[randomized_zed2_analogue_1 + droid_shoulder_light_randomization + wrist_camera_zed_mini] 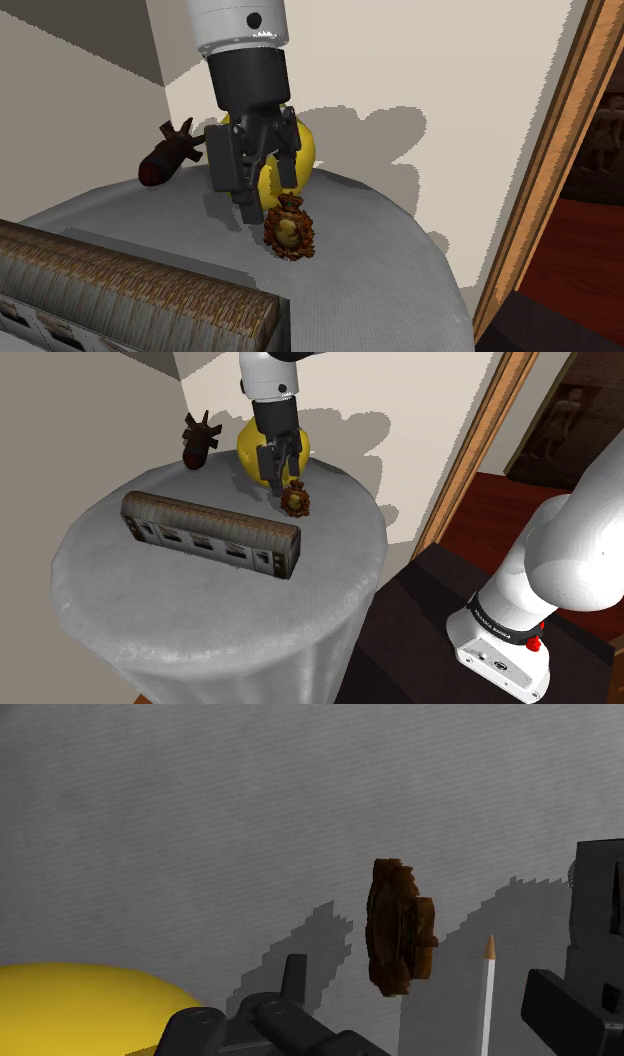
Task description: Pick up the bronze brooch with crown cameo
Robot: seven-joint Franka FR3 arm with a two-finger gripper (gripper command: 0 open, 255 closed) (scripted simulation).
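Note:
The bronze brooch [296, 502] [290, 230] stands on edge on the round grey table [200, 622], next to a yellow rounded object [250, 447]. My black gripper [283, 484] [270, 200] hangs right over it, open. In the wrist view the brooch [400, 929] is seen edge-on between the two fingers and touches neither; my gripper [445, 919] is not yet around it. Its crown cameo faces the second exterior view. A thin white pointed pin [488, 994] shows beside the brooch.
A long brown train-car model [210, 532] [120, 290] lies across the table's near side. A dark finned bomb-shaped object [197, 442] [165, 158] sits at the back by the wall. A wooden door frame [480, 452] stands to the shoulder view's right.

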